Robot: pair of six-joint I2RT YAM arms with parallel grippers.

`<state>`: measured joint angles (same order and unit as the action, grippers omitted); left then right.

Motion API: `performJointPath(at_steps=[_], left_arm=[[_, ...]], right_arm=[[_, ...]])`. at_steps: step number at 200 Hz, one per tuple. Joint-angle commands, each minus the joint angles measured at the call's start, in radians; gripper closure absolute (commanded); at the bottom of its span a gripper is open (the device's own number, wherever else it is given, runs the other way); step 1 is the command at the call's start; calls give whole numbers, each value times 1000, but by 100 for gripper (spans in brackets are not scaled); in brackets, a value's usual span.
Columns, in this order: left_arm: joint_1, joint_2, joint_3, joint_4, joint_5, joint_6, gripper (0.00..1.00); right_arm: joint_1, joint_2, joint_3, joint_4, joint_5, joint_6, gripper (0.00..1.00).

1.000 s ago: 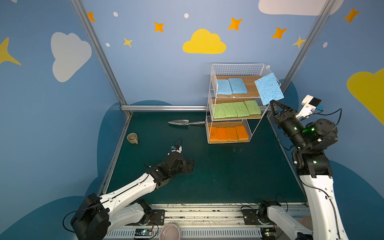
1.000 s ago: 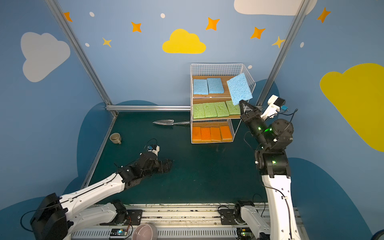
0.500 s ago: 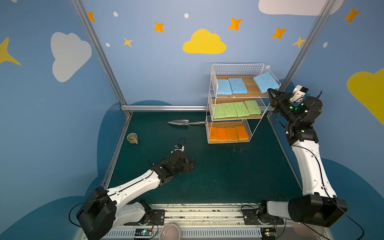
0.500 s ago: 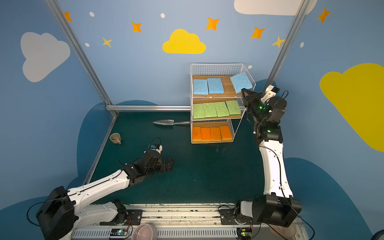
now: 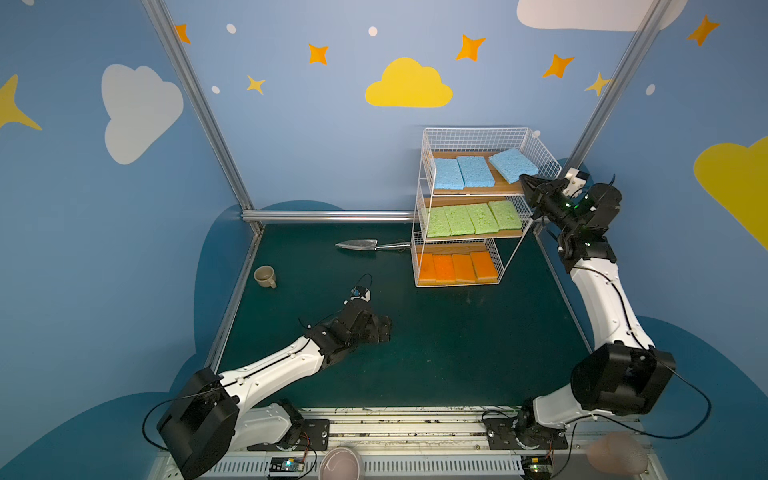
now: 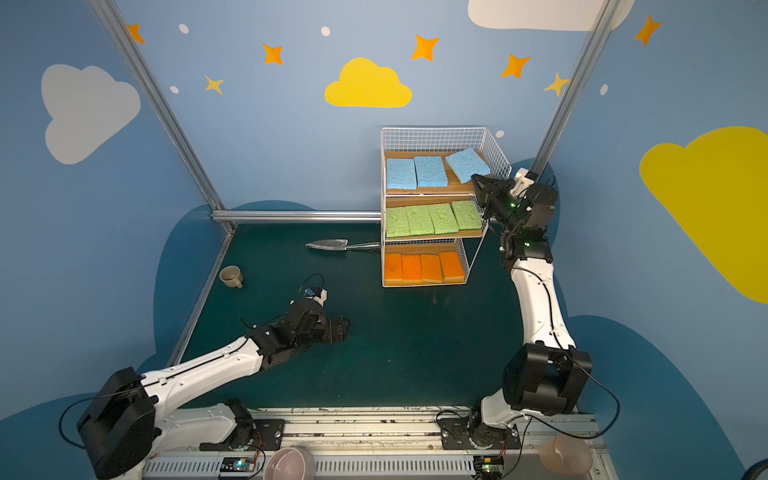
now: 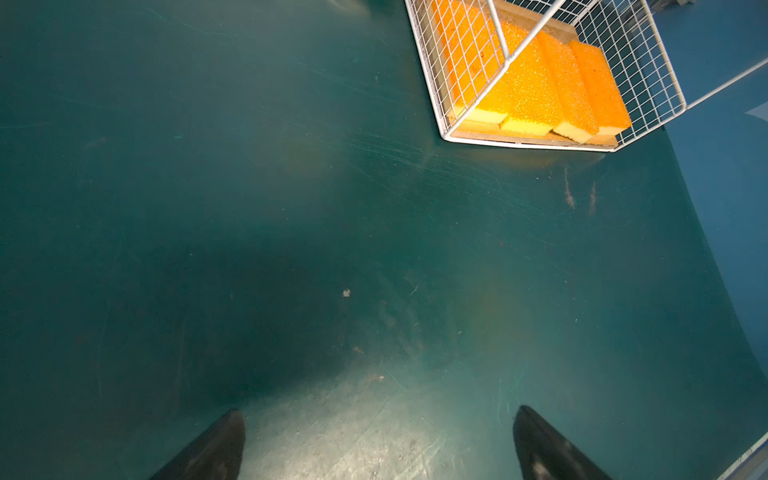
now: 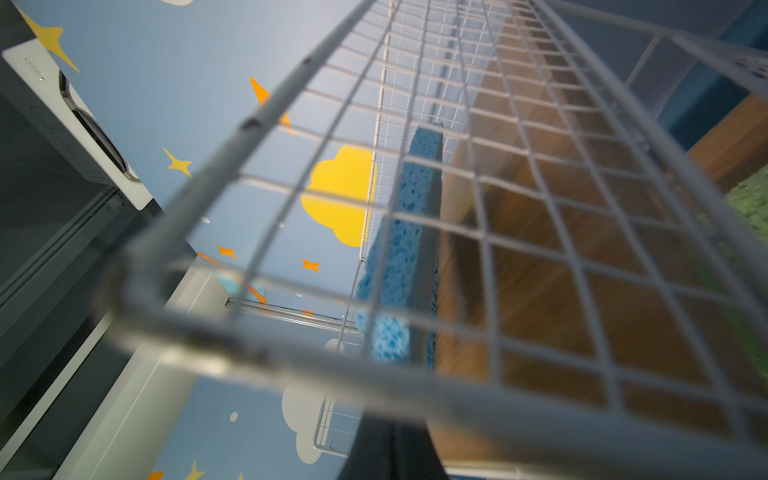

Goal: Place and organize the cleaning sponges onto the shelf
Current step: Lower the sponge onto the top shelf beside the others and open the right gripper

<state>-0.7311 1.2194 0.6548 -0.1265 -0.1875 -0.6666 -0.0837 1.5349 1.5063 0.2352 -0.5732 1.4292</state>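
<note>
The shelf (image 5: 473,129) (image 6: 432,129) stands at the back right of the green mat. Its top tier holds two flat light blue cleaning sponges (image 5: 461,172) (image 6: 413,171). A third blue sponge (image 5: 513,164) (image 6: 467,165) lies askew at the tier's right end, with my right gripper (image 5: 524,179) (image 6: 476,179) shut on its near corner. In the right wrist view that sponge (image 8: 399,257) runs edge-on from the right gripper (image 8: 392,419) behind the mesh. Green sponges (image 5: 473,218) fill the middle tier, orange ones (image 5: 457,268) (image 7: 540,87) the bottom. My left gripper (image 5: 384,328) (image 6: 345,328) (image 7: 379,411) hangs open and empty over the mat.
A metal trowel (image 5: 357,245) lies on the mat just left of the shelf. A beige cup (image 5: 264,276) sits by the left frame rail. A pink bowl (image 5: 340,465) rests on the front rail. Aluminium posts stand at both back corners.
My right arm swung the blue sponge from upright beside the shelf down over the mesh wall onto the top tier. The left arm barely shifted.
</note>
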Motion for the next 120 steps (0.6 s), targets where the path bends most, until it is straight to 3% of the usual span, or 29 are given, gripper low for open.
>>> performJointPath(at_steps=[1, 120], left_arm=[[4, -7, 0, -5, 2, -5, 0], [9, -34, -15, -7, -4, -1, 0]], right_arm=[[10, -3, 42, 45, 9, -1, 100], [75, 17, 19, 44, 23, -27, 100]])
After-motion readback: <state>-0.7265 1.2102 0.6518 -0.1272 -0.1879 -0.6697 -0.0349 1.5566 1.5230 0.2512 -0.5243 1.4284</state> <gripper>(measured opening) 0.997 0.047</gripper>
